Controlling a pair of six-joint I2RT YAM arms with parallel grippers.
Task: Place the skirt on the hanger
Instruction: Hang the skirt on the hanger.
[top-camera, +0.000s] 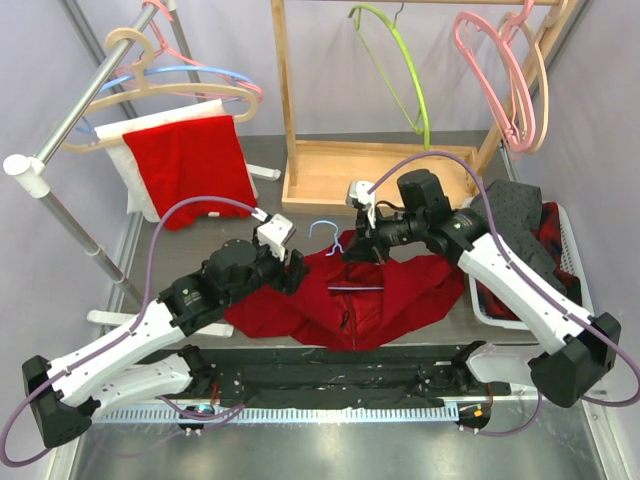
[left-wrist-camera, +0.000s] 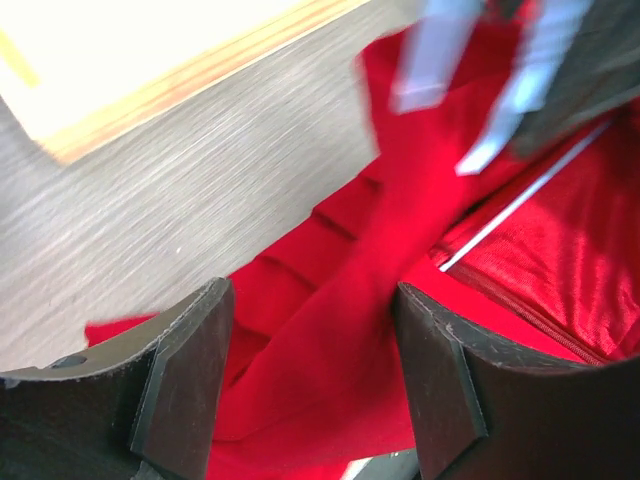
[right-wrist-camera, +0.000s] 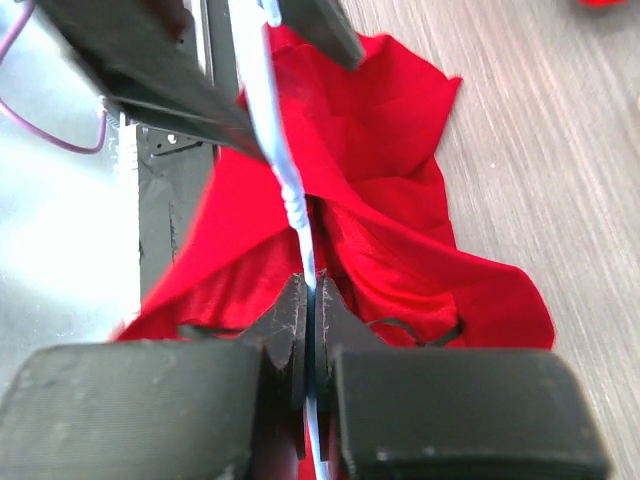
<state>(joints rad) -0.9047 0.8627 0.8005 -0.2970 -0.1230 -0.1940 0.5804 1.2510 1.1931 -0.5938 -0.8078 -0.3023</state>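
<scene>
From above, the red skirt (top-camera: 400, 300) lies crumpled on the table (top-camera: 300, 215), its near hem touching the black strip (top-camera: 330, 375) at the front edge, with bare tabletop between its far edge and the wooden frame base (top-camera: 375, 170). A white basket (top-camera: 500, 310) sits just beside its right edge. The right gripper (top-camera: 362, 248) pinches the blue hanger (top-camera: 355, 288) over the skirt's middle, and the left gripper (top-camera: 292, 266) hovers at its left edge. In the left wrist view, the left gripper (left-wrist-camera: 310, 375) is spread wide with skirt (left-wrist-camera: 330, 330) fabric between the fingers (left-wrist-camera: 190, 380), and grey tabletop leads to the wooden base (left-wrist-camera: 150, 70). In the right wrist view, the right gripper (right-wrist-camera: 312, 330) is clamped narrow on the hanger (right-wrist-camera: 290, 190) wire, with the skirt (right-wrist-camera: 390, 240) below it.
</scene>
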